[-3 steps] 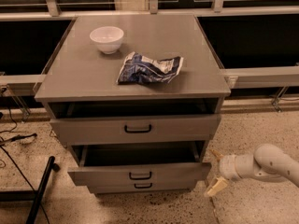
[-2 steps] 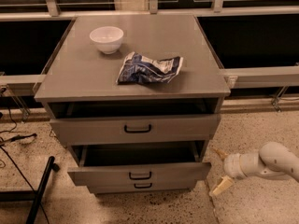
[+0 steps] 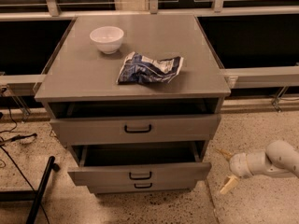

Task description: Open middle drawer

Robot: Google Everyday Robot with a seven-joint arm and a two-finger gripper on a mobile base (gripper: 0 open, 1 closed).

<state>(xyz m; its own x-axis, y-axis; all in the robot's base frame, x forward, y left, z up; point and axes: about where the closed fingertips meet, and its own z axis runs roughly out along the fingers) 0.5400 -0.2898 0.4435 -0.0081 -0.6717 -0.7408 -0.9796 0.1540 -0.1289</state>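
The middle drawer (image 3: pixel 103 175) is grey with a small black loop handle (image 3: pixel 140 175). It stands pulled out from the cabinet (image 3: pixel 56 90), and its dark inside shows. My gripper (image 3: pixel 226 169) is low at the right, just beside the drawer's right front corner and apart from it. It is open and empty, with one pale fingertip (image 3: pixel 229 185) below and the other above. The white arm (image 3: pixel 275 161) comes in from the right edge.
The top drawer (image 3: pixel 93 129) is also pulled out a little; the bottom drawer (image 3: pixel 112 187) is shut. A white bowl (image 3: pixel 107 38) and a crumpled blue chip bag (image 3: pixel 148 68) lie on the cabinet top. A black pole (image 3: pixel 39 190) and cables lie on the floor at left.
My gripper has drawn a little to the right, away from the middle drawer's front corner. The drawers have not moved.
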